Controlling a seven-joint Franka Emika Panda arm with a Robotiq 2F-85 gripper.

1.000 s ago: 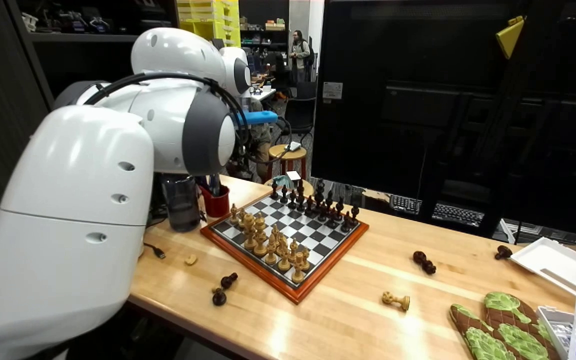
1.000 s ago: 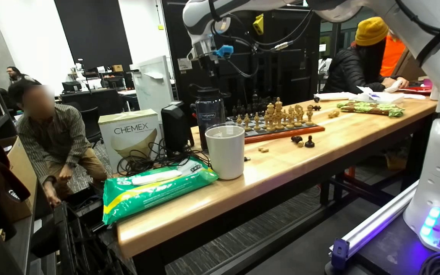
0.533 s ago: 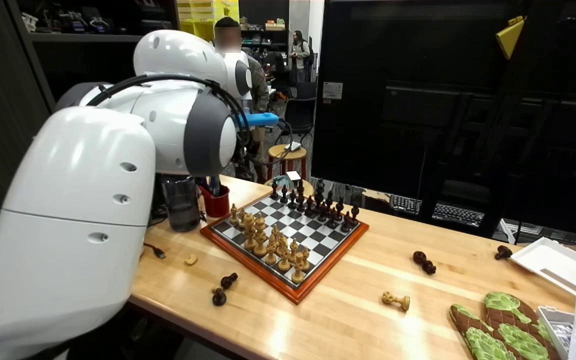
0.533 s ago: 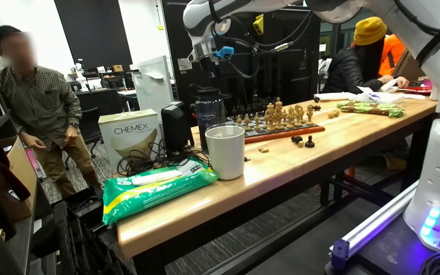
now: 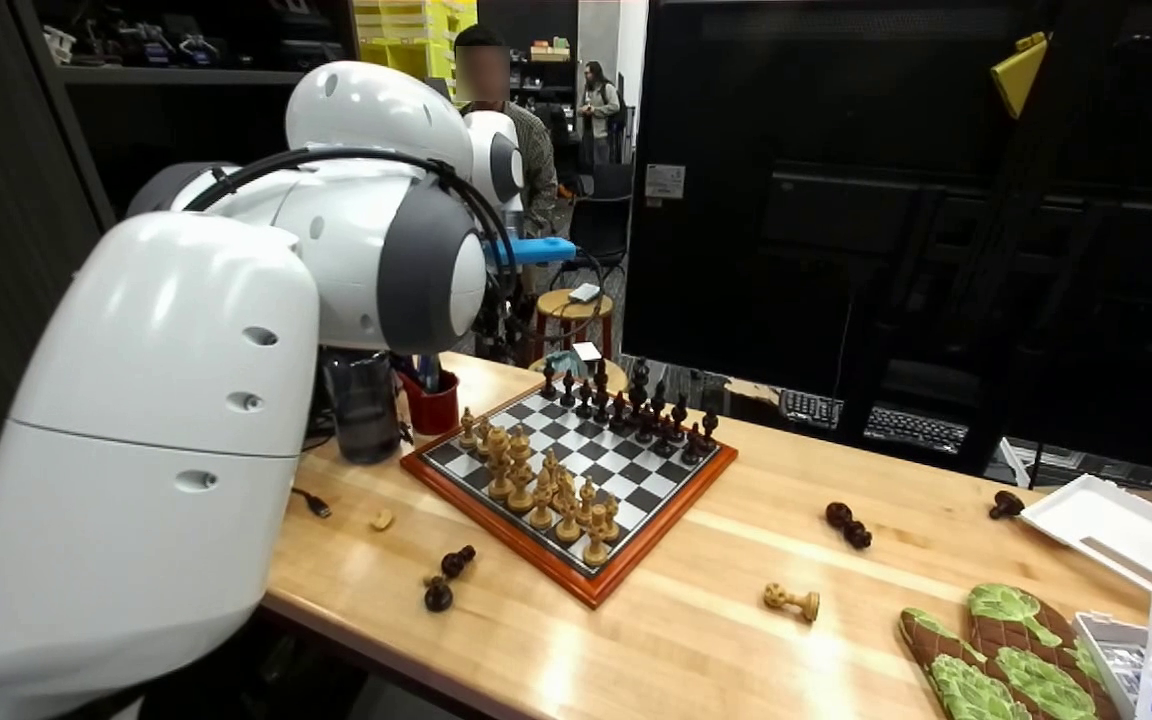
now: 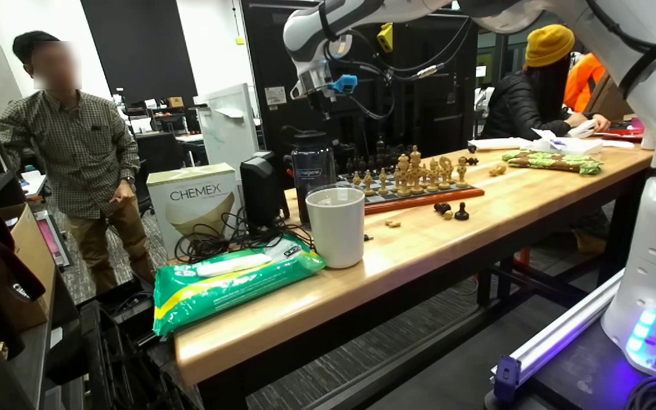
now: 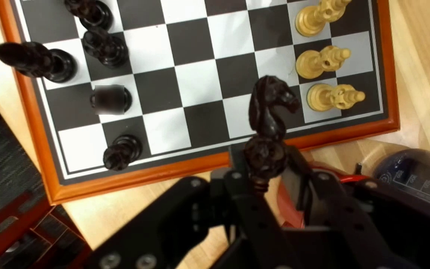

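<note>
While the tool (image 7: 265,158) hangs above the edge of the board (image 5: 656,527), its fingers are drawn nearly together, pinching a dark knight (image 7: 269,127) by its carved lower part. Knight's head juts past the fingertips; whether the piece is upright or tilted, cannot tell. In an exterior view the tool (image 6: 324,114) is well above the table (image 6: 413,239), knight too dark to make out. Red cup (image 5: 433,405) and bottle (image 5: 364,410) stand near the board, on the same side as the tool.

Progress, as judged: grip and lift done; set-down and release not yet done. Knight is in the air, on no square. Pale pieces (image 5: 520,490) and dark pieces (image 5: 639,385) stand at opposite sides of the board. Others are off it, none touched by the tool: fallen dark piece (image 5: 841,516) and fallen pale piece (image 5: 792,602) toward the mitt (image 5: 1036,665), lone dark piece (image 5: 1007,505) beside the white tray (image 5: 1136,530), two small dark pieces (image 5: 438,596) near the pale side.
</note>
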